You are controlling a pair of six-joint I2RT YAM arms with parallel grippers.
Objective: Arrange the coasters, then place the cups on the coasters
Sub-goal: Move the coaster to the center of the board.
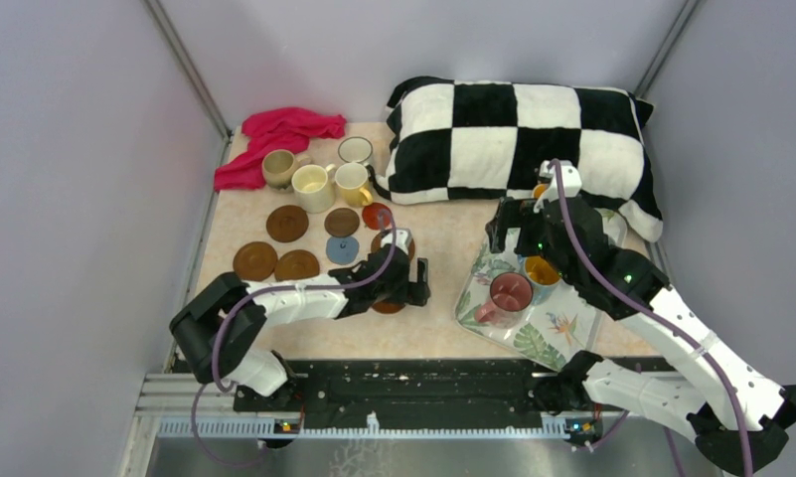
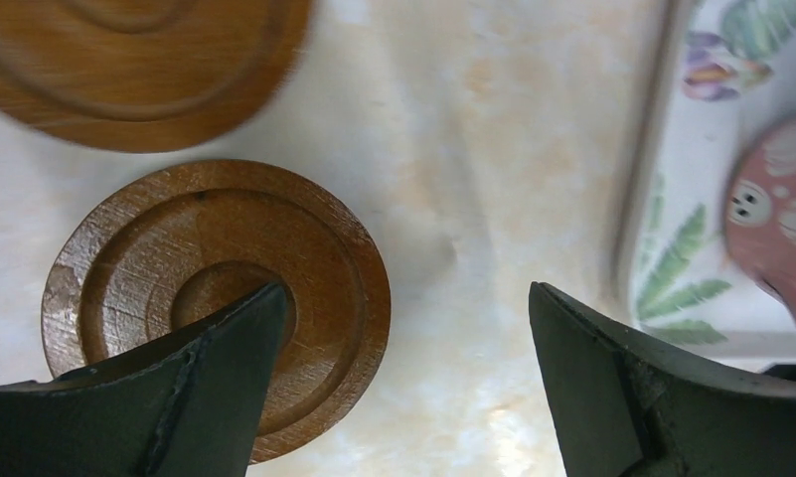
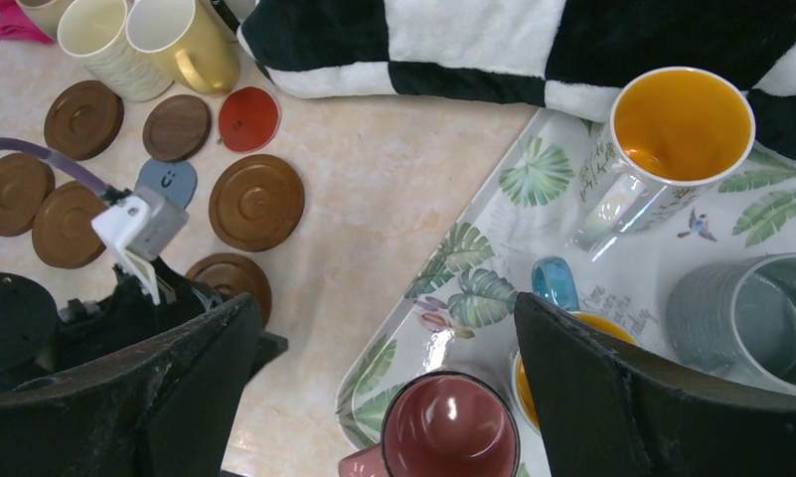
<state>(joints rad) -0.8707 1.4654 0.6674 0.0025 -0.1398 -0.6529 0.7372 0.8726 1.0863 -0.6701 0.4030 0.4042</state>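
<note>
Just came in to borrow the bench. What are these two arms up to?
The left tool hangs open over a brown coaster near the leaf-print tray; the right tool is open above the cups on that tray. Both hold nothing. The other coasters lie clustered further left; no cup sits on one yet.

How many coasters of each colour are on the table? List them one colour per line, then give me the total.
Brown coasters: 6
Red coaster: 1
Blue coaster: 1
Total: 8
</note>
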